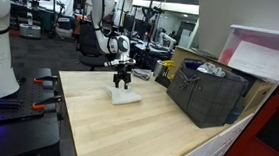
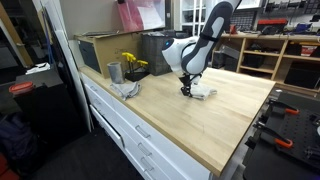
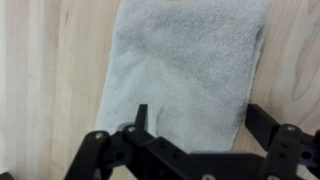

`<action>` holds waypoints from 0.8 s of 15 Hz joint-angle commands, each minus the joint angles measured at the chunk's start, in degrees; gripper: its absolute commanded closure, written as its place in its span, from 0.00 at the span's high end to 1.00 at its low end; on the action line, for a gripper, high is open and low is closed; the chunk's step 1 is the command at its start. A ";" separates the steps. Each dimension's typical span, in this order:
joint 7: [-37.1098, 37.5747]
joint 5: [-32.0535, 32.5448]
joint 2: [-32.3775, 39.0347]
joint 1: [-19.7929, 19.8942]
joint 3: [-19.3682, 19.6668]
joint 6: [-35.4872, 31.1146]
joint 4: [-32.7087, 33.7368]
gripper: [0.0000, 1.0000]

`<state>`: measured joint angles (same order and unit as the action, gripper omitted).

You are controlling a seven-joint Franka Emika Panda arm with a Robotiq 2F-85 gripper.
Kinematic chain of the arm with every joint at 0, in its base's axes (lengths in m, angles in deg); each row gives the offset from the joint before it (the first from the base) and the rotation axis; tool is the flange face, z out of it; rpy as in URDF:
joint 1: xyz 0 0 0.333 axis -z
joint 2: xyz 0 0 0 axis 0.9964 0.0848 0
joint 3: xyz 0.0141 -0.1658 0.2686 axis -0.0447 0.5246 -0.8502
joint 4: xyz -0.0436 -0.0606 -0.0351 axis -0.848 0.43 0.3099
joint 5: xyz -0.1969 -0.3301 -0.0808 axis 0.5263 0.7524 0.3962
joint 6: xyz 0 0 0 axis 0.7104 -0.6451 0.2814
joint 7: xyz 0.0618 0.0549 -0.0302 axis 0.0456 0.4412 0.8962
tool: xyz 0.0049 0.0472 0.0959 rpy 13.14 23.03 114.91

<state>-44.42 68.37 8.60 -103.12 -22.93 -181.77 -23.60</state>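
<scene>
A folded light grey towel [image 1: 126,97] lies flat on the wooden table top [image 1: 126,127]. It also shows in an exterior view [image 2: 204,94] and fills the upper part of the wrist view [image 3: 185,60]. My gripper [image 1: 122,83] points down and sits low over one end of the towel, seen in both exterior views [image 2: 187,91]. In the wrist view the gripper [image 3: 203,122] is open. One finger is over the towel and the other is just beyond its edge, over bare wood. The jaws hold nothing.
A dark crate [image 1: 210,94] stands on the table with a white lidded bin [image 1: 264,53] behind it. A metal cup [image 2: 114,72], a yellow item [image 2: 133,63] and a crumpled cloth [image 2: 127,88] sit near one table end. Clamps [image 2: 285,110] lie past the table's edge.
</scene>
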 commanded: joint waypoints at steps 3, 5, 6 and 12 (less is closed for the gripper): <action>4.29 3.23 -0.11 -1.08 0.69 3.74 0.54 0.57; 4.48 3.53 -0.51 -0.94 0.47 4.67 0.33 0.43; 4.80 3.73 -0.71 -0.95 0.46 5.17 0.23 0.34; 3.93 3.45 -3.79 -0.22 -0.29 7.87 -0.38 0.00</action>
<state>-41.18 70.70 8.07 -103.68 -22.78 -176.82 -23.30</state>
